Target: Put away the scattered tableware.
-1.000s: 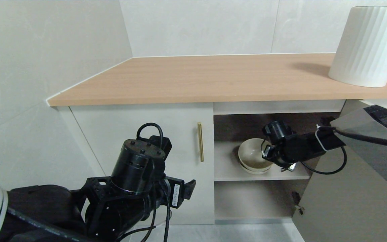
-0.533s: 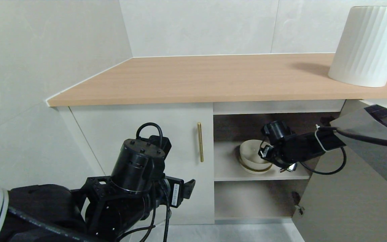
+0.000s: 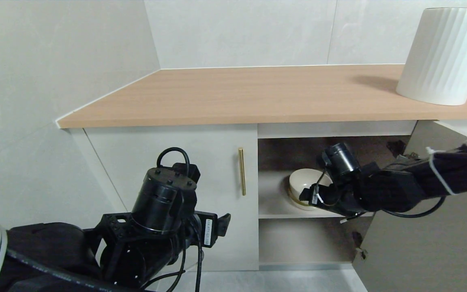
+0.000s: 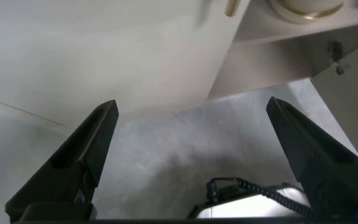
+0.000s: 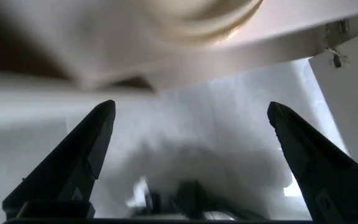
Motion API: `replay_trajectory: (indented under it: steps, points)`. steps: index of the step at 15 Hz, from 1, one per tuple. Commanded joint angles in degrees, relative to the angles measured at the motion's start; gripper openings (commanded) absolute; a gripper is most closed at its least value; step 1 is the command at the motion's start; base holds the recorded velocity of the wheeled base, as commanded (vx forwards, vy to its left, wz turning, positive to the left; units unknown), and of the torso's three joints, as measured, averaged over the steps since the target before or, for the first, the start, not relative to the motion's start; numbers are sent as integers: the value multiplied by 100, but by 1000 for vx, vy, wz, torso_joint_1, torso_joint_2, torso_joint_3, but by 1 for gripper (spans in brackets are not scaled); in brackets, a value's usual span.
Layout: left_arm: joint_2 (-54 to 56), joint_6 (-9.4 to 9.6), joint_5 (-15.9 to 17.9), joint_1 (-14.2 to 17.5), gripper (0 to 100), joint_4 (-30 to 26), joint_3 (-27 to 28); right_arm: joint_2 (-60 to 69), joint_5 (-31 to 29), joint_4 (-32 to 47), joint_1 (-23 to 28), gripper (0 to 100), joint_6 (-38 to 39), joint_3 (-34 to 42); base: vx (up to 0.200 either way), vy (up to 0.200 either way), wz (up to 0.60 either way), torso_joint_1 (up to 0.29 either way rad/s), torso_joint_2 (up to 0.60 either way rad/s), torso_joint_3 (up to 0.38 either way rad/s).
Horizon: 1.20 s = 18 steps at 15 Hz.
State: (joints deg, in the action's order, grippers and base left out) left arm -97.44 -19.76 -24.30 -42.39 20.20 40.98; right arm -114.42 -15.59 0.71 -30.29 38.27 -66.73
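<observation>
Under wooden tabletop (image 3: 233,93), cupboard (image 3: 335,129) open, bowls (image 3: 302,182) stacked on upper shelf (image 3: 272,205). Right jaws spread and empty, drawn back since a second ago, seemingly clear of bowls. Left jaws spread too, low by shut door (image 3: 136,146). Suggests placement done.

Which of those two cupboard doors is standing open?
The right-hand door, swung out toward the robot, baring the shelf with the cream bowl. The left door, with the gold handle, is shut flush.
</observation>
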Motion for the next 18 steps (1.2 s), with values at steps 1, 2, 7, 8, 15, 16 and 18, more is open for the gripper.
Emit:
replay_trajectory:
  steps: [1, 2, 7, 8, 15, 16, 18]
  points:
    - [41, -1, -5, 2, 100, 2, -3, 1335, 83, 8, -381, 100, -214, 714, 0, 0, 0, 0, 0, 0]
    - [50, -1, -14, 2, 100, 2, -3, 1502, 74, 35, -486, 100, -214, 837, 0, 0, 0, 0, 0, 0]
    - [155, -1, -84, 2, 100, 2, -38, 2047, 118, 105, -820, 100, -206, 1637, -120, 0, 0, 0, 0, 0]
    - [137, -1, -84, 2, 100, 2, -38, 2047, 118, 105, -820, 100, -206, 1663, -200, 0, 0, 2, -7, -2]
    - [164, -1, -84, 2, 100, 2, -47, 2055, -5, 114, -820, 100, -267, 1769, -200, 0, 0, 3, 1, 3]
    - [164, -1, -84, 2, 100, 2, -47, 2064, -23, 105, -820, 100, -320, 1804, -200, 0, 0, 2, -2, 2]
    - [146, -1, -84, 2, 100, 2, -47, 2064, -40, 105, -820, 100, -346, 1839, -200, 0, 0, 2, 2, 5]
